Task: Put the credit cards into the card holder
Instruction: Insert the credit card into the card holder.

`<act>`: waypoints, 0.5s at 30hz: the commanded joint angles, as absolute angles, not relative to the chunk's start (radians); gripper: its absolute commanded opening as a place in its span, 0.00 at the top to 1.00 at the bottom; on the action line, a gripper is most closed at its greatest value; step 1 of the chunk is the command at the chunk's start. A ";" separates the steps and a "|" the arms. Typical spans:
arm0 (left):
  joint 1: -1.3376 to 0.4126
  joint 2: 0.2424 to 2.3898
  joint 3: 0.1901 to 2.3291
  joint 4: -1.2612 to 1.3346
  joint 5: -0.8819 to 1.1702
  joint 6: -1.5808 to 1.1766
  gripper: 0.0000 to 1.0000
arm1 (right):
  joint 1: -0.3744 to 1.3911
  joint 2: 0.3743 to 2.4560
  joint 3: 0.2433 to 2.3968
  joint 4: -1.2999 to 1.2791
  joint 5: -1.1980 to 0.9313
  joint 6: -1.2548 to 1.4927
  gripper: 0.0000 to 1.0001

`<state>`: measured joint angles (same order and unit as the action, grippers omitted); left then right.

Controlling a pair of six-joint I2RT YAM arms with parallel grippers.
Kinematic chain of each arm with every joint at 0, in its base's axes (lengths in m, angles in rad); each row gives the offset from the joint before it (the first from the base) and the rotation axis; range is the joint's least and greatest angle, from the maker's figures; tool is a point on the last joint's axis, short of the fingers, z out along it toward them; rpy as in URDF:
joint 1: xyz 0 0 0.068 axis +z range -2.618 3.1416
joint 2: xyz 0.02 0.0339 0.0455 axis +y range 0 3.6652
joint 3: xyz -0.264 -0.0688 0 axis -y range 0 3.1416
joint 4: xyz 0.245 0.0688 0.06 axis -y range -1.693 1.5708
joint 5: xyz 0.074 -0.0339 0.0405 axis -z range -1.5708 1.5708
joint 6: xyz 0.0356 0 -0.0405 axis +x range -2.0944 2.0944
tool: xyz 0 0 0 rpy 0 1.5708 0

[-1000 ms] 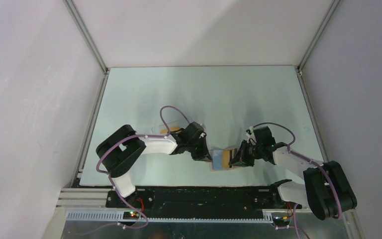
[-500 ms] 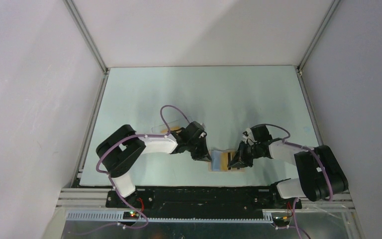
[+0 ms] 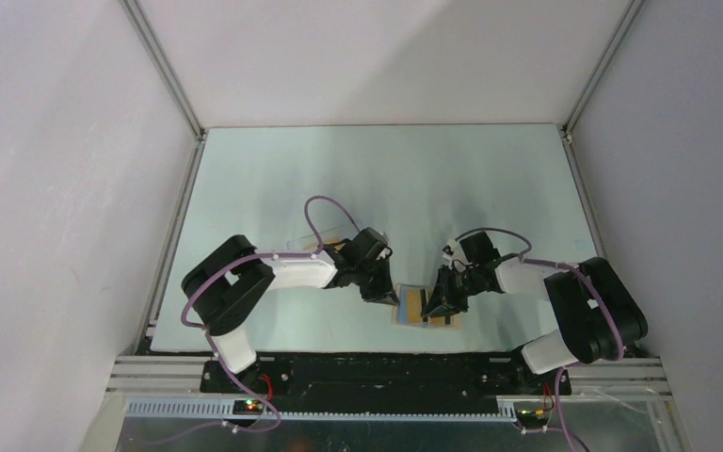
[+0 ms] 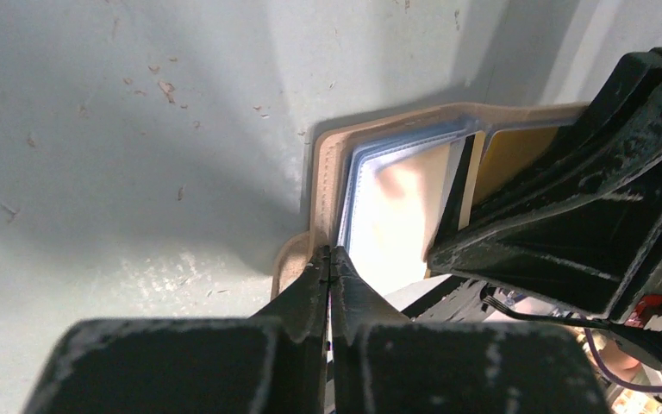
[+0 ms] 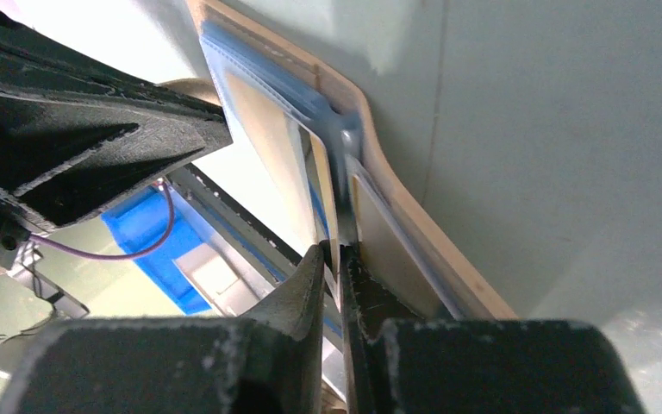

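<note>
Two arms: both meet at the card holder [image 4: 327, 164], which lies open on the table [image 3: 339, 179] near the front edge, between the two bases.
Card holder: tan outside faces down, blue pockets face up, spine running roughly near-to-far.
Left gripper [image 4: 329, 259]: jaws pressed together on the tan flap at the holder's left edge, pinning it.
Right gripper [image 5: 334, 259]: fingertips nearly together with a thin slit between them; the card's edge runs into that slit. Cannot tell whether it is pinched or let go.
Card [image 4: 513, 151]: orange-yellow, on the left half of the holder, standing between the blue leaves close to the spine in the right wrist view. How deep it sits in a pocket is hidden.
Key relation: card lies straight ahead of the right jaws, in line with them; pocket mouth lies just beyond, towards the left arm.
Long axis: looks near-to-far across the table in the top view, judging by the black stripe; not sure.
Nearer arm: right is on the card; left touches only the flap.
Likely step: seating the card in the pocket.
Risk: a tilted card could catch on a pocket lip.
</note>
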<state>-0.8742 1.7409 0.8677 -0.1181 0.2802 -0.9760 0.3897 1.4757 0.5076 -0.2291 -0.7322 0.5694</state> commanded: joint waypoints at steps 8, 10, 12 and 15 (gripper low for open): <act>-0.862 1.739 0.872 -0.215 0.199 -0.922 0.98 | 0.466 1.418 0.554 -0.320 -0.601 0.604 0.56; -0.861 1.737 0.873 -0.217 0.199 -0.922 0.98 | 0.466 1.386 0.569 -0.369 -0.575 0.593 0.48; -0.861 1.737 0.874 -0.219 0.198 -0.922 0.98 | 0.466 1.358 0.578 -0.400 -0.556 0.590 0.43; -0.861 1.740 0.877 -0.219 0.203 -0.920 0.99 | 0.466 1.345 0.582 -0.402 -0.548 0.592 0.41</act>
